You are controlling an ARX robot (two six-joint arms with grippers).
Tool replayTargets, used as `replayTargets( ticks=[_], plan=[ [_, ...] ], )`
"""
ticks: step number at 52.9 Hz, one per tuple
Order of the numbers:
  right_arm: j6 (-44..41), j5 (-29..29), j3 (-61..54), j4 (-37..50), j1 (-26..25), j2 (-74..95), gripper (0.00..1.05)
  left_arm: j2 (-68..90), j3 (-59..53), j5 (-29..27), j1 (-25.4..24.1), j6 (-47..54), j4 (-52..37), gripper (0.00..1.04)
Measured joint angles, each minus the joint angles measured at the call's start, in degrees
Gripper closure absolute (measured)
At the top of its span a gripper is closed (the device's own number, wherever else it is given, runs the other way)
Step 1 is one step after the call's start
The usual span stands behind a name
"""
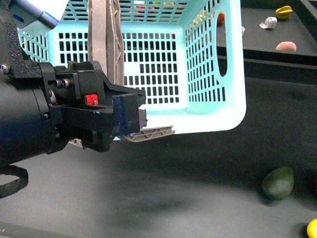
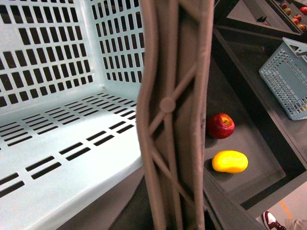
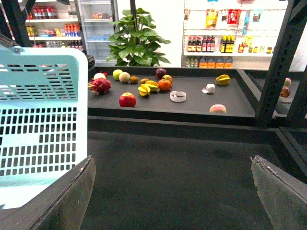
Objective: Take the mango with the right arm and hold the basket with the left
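The basket [image 1: 148, 64] is held: the left hand [image 1: 131, 116] pinches its grey handle [image 2: 172, 115]. The right hand [image 3: 172, 165] hangs spread and empty. The mango [image 2: 230, 161] lies unpicked on the bench [image 1: 173, 198] beside a red apple [image 2: 220, 125] — that half is left.

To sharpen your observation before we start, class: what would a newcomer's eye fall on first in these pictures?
The big turquoise basket fills the front view's upper middle, its grey handle clamped in the bulky black left hand. In the left wrist view, the bright yellow mango lies beside a red apple.
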State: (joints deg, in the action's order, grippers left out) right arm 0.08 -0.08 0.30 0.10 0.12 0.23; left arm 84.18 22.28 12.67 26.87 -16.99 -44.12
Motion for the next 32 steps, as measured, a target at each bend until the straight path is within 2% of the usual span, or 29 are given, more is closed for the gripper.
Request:
replayTargets(
  ticks=[14,32],
  plan=[
    [0.0,0.0,0.0,0.0,0.0,0.0,0.08,0.3,0.0,-3.1,0.9,1.0,-0.3,0.94],
    [0.0,0.0,0.0,0.0,0.0,0.0,0.08,0.3,0.0,-2.8,0.9,1.1,-0.3,0.94]
  ],
)
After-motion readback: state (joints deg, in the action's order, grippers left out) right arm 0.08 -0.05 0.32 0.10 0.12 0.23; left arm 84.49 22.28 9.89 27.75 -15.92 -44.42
